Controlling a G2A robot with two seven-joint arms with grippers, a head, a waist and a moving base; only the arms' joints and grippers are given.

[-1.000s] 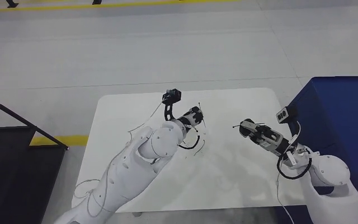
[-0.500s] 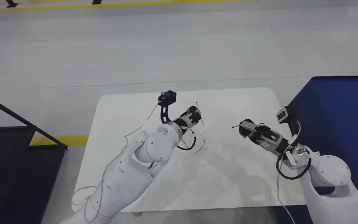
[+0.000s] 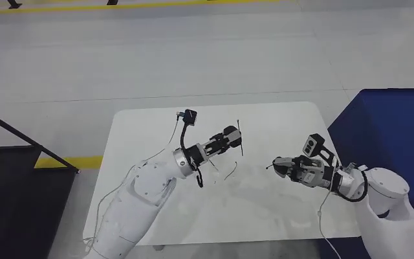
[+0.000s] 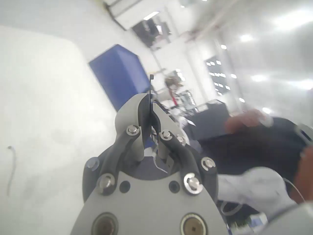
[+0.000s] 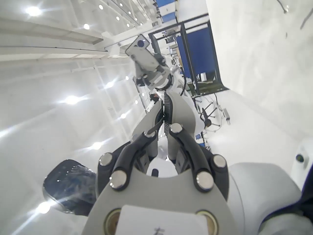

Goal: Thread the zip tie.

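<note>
Two grippers, each loaded. Nearest the robot, the right gripper hangs over the bench, fingers pressed together on a ridged black strip; its small head end pokes out on a short length toward the other arm. Just beyond, between the arms, a loose tie lies curved on the bench, touched by nothing. Farther out, the left gripper pinches the zip tie partway along, held crosswise with a length free on either side of the fingers and a small square head at one free end. The held pieces are well apart, no contact. Judgement: pick-up looks done and threading is not begun, so the step in hand is the line-up before insertion. Next move likely calls for bringing tip and head together, turning a wrist so the head's slot faces the tip squarely. Little strip is free at the right gripper's head end, so the approach wants to be fine; the thin tie may flex if nudged off-axis
</note>
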